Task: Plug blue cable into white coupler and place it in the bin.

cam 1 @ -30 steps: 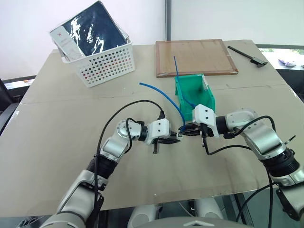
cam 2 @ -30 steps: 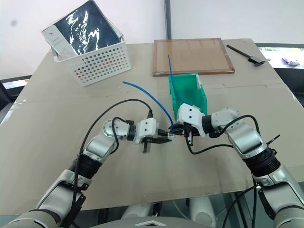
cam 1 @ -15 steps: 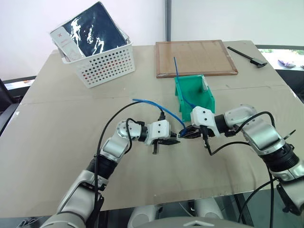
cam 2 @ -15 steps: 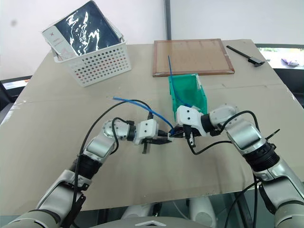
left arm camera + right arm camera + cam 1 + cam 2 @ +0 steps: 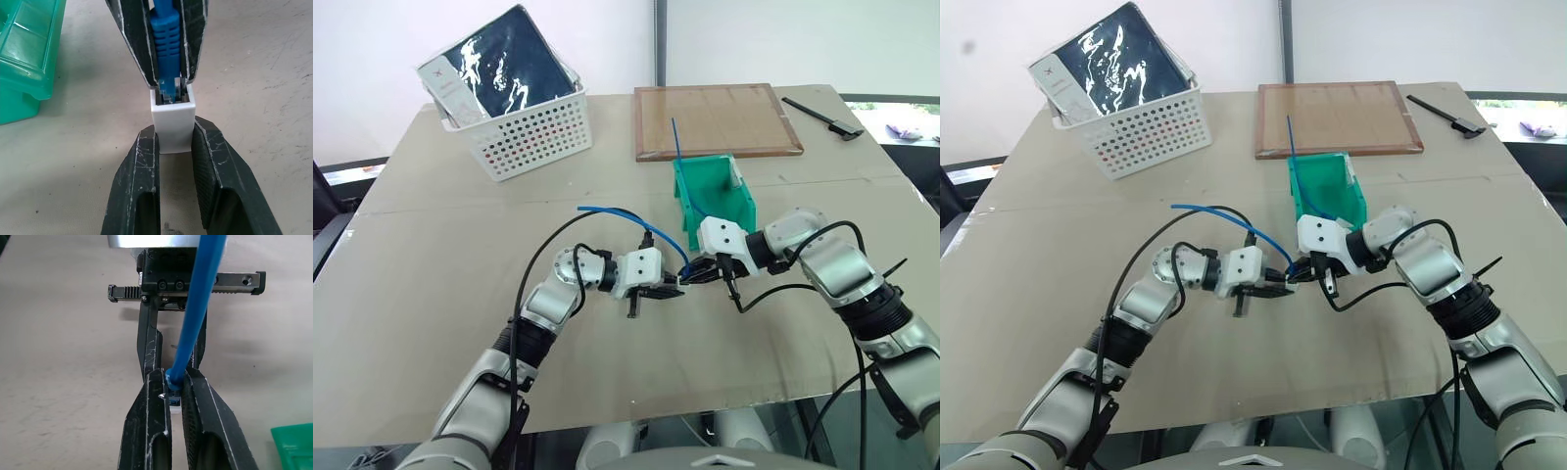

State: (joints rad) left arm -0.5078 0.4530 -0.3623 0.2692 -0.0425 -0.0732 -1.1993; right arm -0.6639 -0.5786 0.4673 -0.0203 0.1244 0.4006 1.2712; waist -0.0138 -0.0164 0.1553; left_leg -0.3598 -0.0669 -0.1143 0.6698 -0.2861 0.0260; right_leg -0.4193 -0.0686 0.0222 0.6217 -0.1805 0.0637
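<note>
A green bin [image 5: 720, 196] stands at centre frame on the table [image 5: 431, 294]. Just below it the two grippers meet tip to tip. The right gripper [image 5: 693, 277] pinches the blue cable [image 5: 617, 211] by its plug (cable arcing left), plug tip entering the white coupler [image 5: 172, 125], which the left gripper [image 5: 677, 289] clamps.

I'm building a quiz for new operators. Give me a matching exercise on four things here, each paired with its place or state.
Things:
1. white coupler
2. blue cable
3. bin
4. white basket

Places or states:
A. holds dark packaged items
B. clamped in the left gripper
C. plug pinched by the right gripper
D. green, just beyond the grippers

Pairs: 1-B, 2-C, 3-D, 4-A
</note>
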